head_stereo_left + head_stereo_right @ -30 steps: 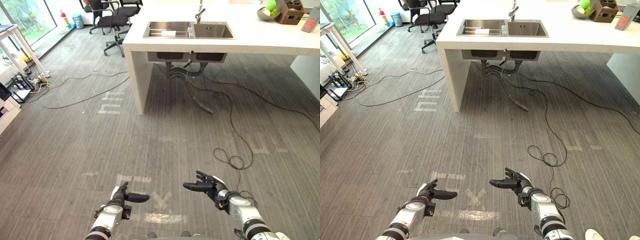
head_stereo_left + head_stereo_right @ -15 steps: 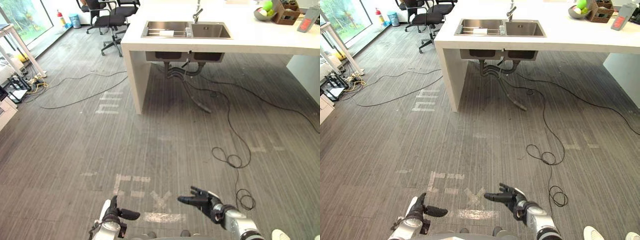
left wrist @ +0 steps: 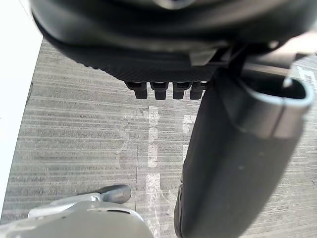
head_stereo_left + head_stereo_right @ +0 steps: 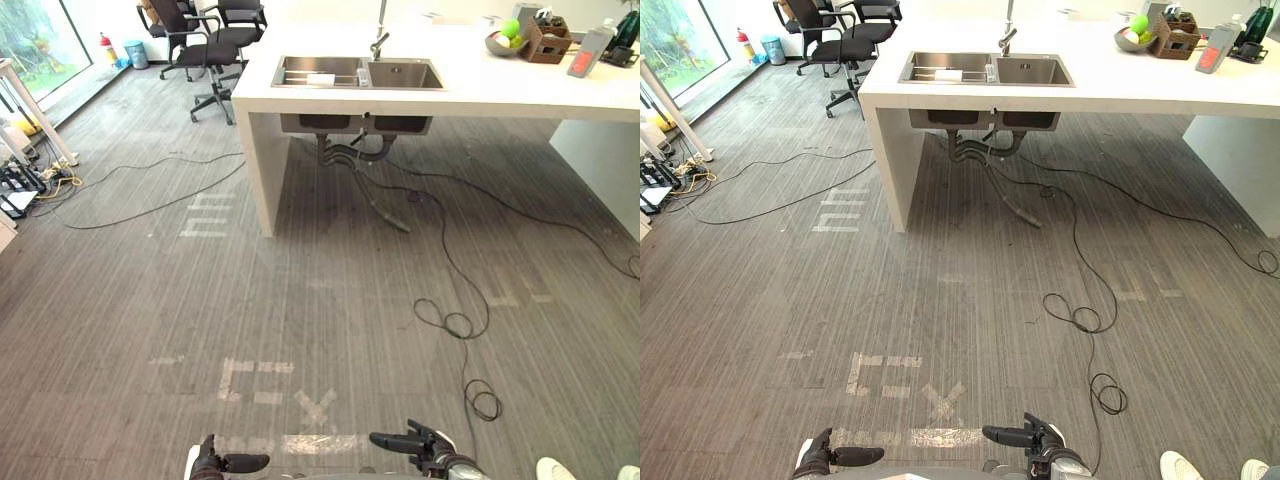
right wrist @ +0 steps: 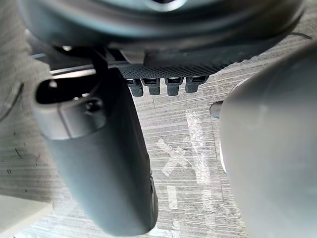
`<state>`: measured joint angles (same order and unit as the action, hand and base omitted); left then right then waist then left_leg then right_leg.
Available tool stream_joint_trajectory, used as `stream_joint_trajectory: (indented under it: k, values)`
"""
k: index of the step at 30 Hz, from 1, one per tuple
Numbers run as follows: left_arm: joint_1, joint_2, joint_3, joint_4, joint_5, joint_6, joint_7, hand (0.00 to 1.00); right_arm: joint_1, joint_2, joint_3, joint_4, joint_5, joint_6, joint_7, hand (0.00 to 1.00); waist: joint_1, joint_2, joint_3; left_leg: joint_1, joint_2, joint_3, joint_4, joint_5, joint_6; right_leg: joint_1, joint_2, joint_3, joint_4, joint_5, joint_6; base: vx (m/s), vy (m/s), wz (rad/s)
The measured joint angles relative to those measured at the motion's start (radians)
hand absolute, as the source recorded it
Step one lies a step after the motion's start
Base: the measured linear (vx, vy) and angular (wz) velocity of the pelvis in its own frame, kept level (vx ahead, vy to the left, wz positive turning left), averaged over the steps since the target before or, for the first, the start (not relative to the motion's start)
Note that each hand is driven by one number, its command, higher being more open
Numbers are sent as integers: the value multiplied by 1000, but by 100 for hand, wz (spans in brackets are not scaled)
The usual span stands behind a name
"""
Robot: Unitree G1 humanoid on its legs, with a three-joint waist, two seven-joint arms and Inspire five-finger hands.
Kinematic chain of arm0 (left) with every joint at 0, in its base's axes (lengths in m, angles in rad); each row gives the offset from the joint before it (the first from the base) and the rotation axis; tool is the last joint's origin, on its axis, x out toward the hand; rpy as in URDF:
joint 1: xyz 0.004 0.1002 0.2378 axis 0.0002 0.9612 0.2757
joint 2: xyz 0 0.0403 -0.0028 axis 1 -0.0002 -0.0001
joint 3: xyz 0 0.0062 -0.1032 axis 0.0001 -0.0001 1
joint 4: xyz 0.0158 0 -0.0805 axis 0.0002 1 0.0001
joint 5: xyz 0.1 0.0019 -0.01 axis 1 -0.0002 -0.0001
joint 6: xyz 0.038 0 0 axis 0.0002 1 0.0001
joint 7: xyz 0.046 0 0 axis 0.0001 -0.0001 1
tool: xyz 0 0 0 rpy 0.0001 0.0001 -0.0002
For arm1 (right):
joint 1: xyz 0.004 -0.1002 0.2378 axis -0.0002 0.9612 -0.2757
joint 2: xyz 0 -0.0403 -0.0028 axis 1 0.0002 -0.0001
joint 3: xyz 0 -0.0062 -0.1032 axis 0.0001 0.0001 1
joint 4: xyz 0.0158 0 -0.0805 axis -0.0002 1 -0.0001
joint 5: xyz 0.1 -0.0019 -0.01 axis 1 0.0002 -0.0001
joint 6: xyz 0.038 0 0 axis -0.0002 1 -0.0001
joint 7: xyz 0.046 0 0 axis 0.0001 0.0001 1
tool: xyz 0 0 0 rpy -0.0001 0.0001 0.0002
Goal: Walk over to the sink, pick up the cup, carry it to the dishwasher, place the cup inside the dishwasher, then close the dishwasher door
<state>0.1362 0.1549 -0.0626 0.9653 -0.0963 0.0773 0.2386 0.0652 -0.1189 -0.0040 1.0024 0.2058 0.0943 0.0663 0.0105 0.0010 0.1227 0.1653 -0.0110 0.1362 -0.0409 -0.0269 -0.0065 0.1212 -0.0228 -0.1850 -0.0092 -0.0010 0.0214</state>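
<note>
Both hands sit low at the near edge of the head views, over the floor and well short of the sink. Left hand: fingers relaxed and mostly straight, holding nothing. Right hand: fingers stretched out toward the left hand, also empty. Both wrist views show bare floor past the thumbs. Tape marks lie on the floor just ahead of the hands. The sink is set in a white tabletop, with the faucet behind it. A small clear item stands at the divider between the basins; it's too small for me to confirm it's the cup. Chairs are far left, a fruit bowl far right on the tabletop. A person's shoe is just right of the right hand.
</note>
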Motion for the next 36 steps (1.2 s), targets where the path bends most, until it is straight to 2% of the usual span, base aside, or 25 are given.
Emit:
stream_joint_trajectory:
  k: [4,5,6,7,8,9,10,13,14,15,16,17,19,21,22,23,26,27,29,30,31,32,33,34,36]
  values:
    - [-3,6,-1,19,-35,-23,-31,100,-11,17,-31,11,1,-1,-3,100,1,-7,2,0,-4,2,-4,0,5,-42,-14,-2,88,-44,9,0,0,0]
    - [-4,9,-2,18,-46,-24,-40,100,-13,16,-31,11,3,-1,-3,100,1,-10,4,1,-7,2,-3,-2,8,-58,-23,-6,132,-64,19,-18,29,4]
    - [-8,19,-4,17,-68,-24,-63,100,-20,13,-31,10,10,-1,-4,100,1,-18,11,0,-11,3,10,-10,29,-104,-44,-20,241,-102,56,-46,56,-1]
    - [-14,21,-4,13,-83,-25,-86,100,-35,9,-31,9,10,-1,-5,100,2,-20,17,-6,-12,8,27,-19,51,-169,-64,-36,377,-116,69,-53,58,-5]
    - [-20,23,-5,10,-92,-25,-98,100,-47,9,-31,9,15,-1,-6,100,4,-20,21,-10,-13,8,41,-24,59,-206,-82,-48,459,-121,61,-75,55,-4]
    - [-38,43,-4,6,-124,-24,-124,100,-71,6,-32,4,42,-2,-11,100,4,-48,48,-10,-33,7,72,-39,72,-289,-150,-75,681,-125,6,-60,33,5]
    - [-47,52,-4,3,-140,-23,-132,100,-80,3,-36,4,56,-4,-12,100,4,-61,59,-9,-45,2,88,-52,83,-318,-186,-81,763,-109,-19,-42,30,12]
    - [-77,52,-4,-47,-210,-17,-145,100,-97,-11,-57,0,125,-17,-19,100,1,-73,97,2,-54,-40,147,-91,93,-390,-216,-45,936,2,-29,59,14,40]
    - [-95,39,-6,-69,-223,-8,-155,100,-96,-10,-58,-15,129,-18,-18,100,-6,-69,111,9,-45,-61,157,-97,98,-399,-183,-16,861,-73,14,107,-12,39]
    - [-116,33,-13,-70,-224,1,-158,100,-96,-8,-57,-29,129,-18,-19,100,-9,-66,118,7,-38,-73,163,-102,95,-399,-160,2,750,-83,21,101,-26,38]
    - [-129,29,-15,-72,-225,7,-159,100,-96,-6,-57,-39,129,-18,-20,100,-11,-65,121,4,-34,-81,168,-107,91,-398,-144,14,663,-81,23,149,-86,38]
    - [-147,20,-16,-96,-230,24,-156,100,-94,-4,-57,-59,136,-18,-22,100,-22,-66,123,-4,-27,-100,181,-120,81,-383,-113,40,415,-55,49,221,-148,38]
    - [-146,11,-23,-135,-240,36,-151,100,-87,-4,-58,-76,167,-18,-29,100,-26,-67,127,0,-26,-115,213,-159,63,-361,-106,51,205,-10,67,224,-160,27]
    - [-142,5,-22,-143,-244,57,-151,100,-70,-4,-60,-85,168,-8,-30,100,-26,-71,129,23,-27,-127,249,-217,38,-327,-114,51,129,4,79,273,-231,15]
    - [-140,-2,-22,-143,-244,67,-151,100,-68,-6,-76,-86,176,8,-29,100,-29,-59,131,42,-4,-138,263,-253,13,-324,-101,37,161,63,84,350,-285,21]
    - [-140,-6,-23,-143,-243,72,-152,100,-65,-6,-83,-89,186,14,-30,100,-31,-47,131,46,10,-146,263,-265,2,-333,-90,35,189,67,81,392,-291,28]
    - [-110,-24,-23,-117,-236,68,-152,100,-30,-7,-119,-87,203,34,-25,100,-37,12,101,85,108,-157,232,-320,-21,-384,-23,-13,341,22,-2,473,-297,17]
    - [-103,-32,-23,-82,-238,55,-152,100,-21,-6,-138,-81,203,34,-26,100,-38,24,87,77,125,-154,295,-307,-40,-383,-6,-28,372,-21,-69,479,-270,7]
    - [-99,-51,-20,-61,-241,38,-152,100,-20,-23,-148,-78,203,33,-28,100,-47,29,84,-47,133,-140,575,-239,-76,-355,-5,-35,388,-64,-81,456,-275,10]
    - [-99,-55,-22,-62,-246,10,-149,100,-13,-38,-146,-81,201,27,-30,100,-51,40,79,-148,157,-117,795,-124,-106,-320,2,-39,376,-93,-92,541,-270,6]
    - [-91,-59,-21,-82,-246,-20,-138,100,-11,-52,-142,-81,200,24,-32,100,-49,52,75,-269,200,-100,1038,-25,-102,-274,29,-38,345,-115,-117,562,-232,-1]
    - [-87,-58,-21,-103,-248,-28,-130,100,-14,-58,-141,-81,200,21,-32,100,-48,62,77,-326,211,-100,1153,-32,-93,-245,43,-35,330,-121,-129,469,-147,-18]
    - [-86,-55,-16,-143,-255,-43,-118,100,-23,-63,-142,-82,201,15,-32,100,-46,66,97,-414,199,-109,1314,-56,-64,-183,59,-26,305,-132,-154,438,-126,-33]
    - [-86,-54,-12,-173,-269,-47,-110,100,-26,-64,-142,-83,202,9,-32,100,-31,57,114,-487,151,-117,1349,-78,-62,-130,65,-8,284,-136,-158,416,-113,-45]
    - [-77,-57,-11,-211,-275,-49,-109,100,-31,-67,-138,-85,202,-1,-31,100,8,55,126,-551,95,-99,1236,-100,-75,-73,74,42,256,-143,-160,370,-50,-79]
